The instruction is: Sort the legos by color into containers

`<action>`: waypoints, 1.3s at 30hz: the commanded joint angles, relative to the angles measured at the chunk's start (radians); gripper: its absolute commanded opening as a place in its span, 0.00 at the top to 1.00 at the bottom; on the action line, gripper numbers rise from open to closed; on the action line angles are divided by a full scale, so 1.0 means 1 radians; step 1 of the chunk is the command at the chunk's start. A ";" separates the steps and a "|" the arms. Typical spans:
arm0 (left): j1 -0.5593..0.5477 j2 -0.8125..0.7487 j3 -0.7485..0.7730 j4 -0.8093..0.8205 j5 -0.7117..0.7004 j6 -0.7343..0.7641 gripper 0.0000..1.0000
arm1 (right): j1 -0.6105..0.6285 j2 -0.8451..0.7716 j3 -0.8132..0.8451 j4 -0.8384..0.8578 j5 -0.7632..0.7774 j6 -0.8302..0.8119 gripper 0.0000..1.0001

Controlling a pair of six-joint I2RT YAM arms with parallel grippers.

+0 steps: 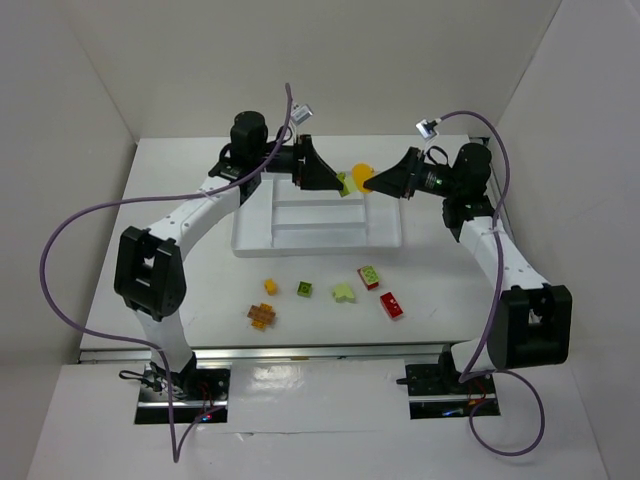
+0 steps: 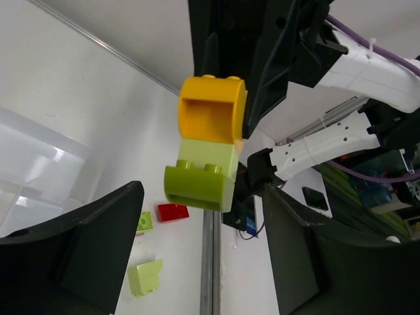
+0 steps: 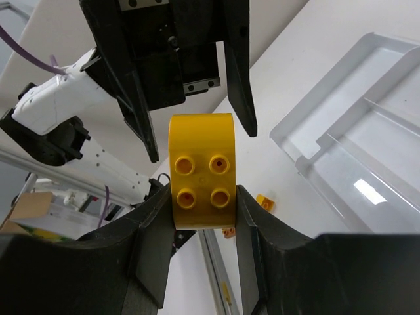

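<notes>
Our right fingers [image 3: 154, 243] grip the yellow brick [image 3: 201, 164] – a green brick [image 2: 197, 187] stuck to it – above the tray's [image 1: 300, 235] far edge; our left fingers [image 2: 98, 236] stand open, touching neither.

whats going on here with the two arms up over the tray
The right tool is clamped on a yellow brick that has green bricks stuck to it, held up near the far side of the white tray. The left tool faces it, open on either side of the green end, not gripping. Several loose bricks lie on the table in front of the tray.
</notes>
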 commanded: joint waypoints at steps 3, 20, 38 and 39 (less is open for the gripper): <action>-0.014 0.019 -0.005 0.219 0.091 -0.116 0.20 | 0.014 0.006 0.031 -0.002 -0.009 -0.041 0.79; 0.035 0.002 -0.041 0.217 0.134 -0.124 1.00 | 0.014 -0.016 -0.026 0.043 0.051 -0.041 0.84; 0.110 -0.070 -0.093 -0.036 0.059 0.051 1.00 | 0.004 -0.039 -0.003 0.077 0.089 0.038 0.86; 0.110 -0.070 -0.093 -0.058 0.048 0.066 1.00 | 0.004 -0.039 0.008 0.077 0.089 0.029 0.86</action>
